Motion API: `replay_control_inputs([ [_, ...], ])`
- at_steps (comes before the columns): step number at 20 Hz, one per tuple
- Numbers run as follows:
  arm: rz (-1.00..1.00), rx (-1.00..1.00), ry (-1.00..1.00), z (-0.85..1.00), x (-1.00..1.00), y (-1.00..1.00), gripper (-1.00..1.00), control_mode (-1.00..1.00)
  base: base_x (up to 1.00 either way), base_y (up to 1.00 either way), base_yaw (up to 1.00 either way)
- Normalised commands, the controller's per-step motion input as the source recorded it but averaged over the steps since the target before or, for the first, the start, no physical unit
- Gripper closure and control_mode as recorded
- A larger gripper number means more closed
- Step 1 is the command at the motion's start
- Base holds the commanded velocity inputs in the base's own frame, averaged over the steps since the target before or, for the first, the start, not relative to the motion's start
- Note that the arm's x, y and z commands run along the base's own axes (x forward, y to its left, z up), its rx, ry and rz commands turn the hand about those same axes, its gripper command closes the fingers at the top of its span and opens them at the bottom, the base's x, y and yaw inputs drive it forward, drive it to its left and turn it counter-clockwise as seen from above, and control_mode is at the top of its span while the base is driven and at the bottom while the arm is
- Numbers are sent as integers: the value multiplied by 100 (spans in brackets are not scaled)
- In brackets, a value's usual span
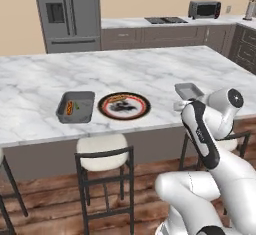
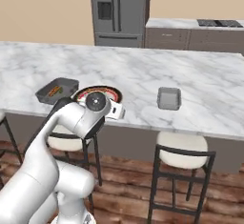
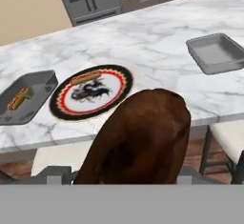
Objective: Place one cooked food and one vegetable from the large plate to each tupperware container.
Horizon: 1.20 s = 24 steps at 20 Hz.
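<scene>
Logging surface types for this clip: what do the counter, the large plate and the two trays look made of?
Counter: polished marble, white with grey veins. Large plate: likely glazed ceramic, painted ring. Left tray and right tray: matte grey, metal or plastic, unclear.

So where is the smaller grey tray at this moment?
The smaller tray sits on the marble counter, to the right of the large plate in the right base view, with bare counter between them. It looks empty in the hand view.

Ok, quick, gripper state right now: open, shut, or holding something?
Gripper: closed around a wide brown food item, carried short of the counter edge, near the large plate.
</scene>
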Motion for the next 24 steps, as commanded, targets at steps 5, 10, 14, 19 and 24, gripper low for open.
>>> replay_control_inputs([
  [5, 0, 0, 0, 0, 0, 0, 100, 100, 88, -21, 0],
  [10, 0, 0, 0, 0, 0, 0, 100, 100, 100, -3, 0],
  [14, 0, 0, 0, 0, 0, 0, 100, 100, 100, -60, 0],
  [19, 0, 0, 0, 0, 0, 0, 100, 100, 22, -93, 1],
  [24, 0, 0, 0, 0, 0, 0, 100, 100, 100, 7, 0],
])
